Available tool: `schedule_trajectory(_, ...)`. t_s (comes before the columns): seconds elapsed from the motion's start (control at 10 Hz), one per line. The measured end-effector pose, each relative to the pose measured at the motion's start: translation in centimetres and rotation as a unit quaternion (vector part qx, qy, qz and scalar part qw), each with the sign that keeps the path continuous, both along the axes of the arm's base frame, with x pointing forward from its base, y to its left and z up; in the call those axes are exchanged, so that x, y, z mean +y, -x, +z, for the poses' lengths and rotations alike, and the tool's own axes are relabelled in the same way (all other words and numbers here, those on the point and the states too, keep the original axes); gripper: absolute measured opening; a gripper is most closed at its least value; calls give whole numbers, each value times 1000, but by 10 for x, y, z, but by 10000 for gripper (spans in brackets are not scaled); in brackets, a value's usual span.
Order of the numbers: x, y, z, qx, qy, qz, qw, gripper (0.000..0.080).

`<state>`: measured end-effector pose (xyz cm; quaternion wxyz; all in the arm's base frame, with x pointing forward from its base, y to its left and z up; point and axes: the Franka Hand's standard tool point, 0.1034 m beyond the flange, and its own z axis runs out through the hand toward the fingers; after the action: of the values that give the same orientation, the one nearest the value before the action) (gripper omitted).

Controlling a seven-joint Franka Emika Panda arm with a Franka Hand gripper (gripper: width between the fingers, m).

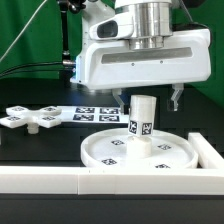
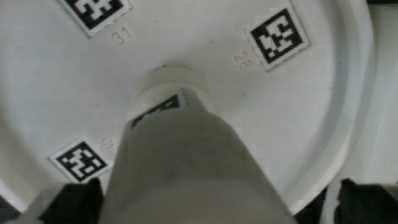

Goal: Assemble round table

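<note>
**Post on the disc, cross piece still to fit**

We see the post (image 1: 143, 122) standing upright at the middle of the round disc (image 1: 176, 157), its long axis vertical and its free end pointing up at the wrist. We cannot tell whether it is fully seated. The cross-shaped piece (image 1: 30, 117) stands on its short stem on the table, well apart toward the exterior view's left, so we judge that joint still unmade. The gripper (image 1: 152, 101) hangs over the post top, fingers spread, holding nothing.
</note>
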<state>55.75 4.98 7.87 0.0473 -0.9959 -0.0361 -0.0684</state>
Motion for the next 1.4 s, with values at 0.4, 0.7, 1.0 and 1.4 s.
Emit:
schedule_trajectory(0.4,2,-1,0,-13,35,159,987,649)
schedule_trajectory(0.7,4,-2,2,-18,66,299,952,649)
schedule_trajectory(1.0,4,-2,1,-22,84,401,912,649)
schedule_trajectory(1.4,0,-2,1,-27,107,526,843,649)
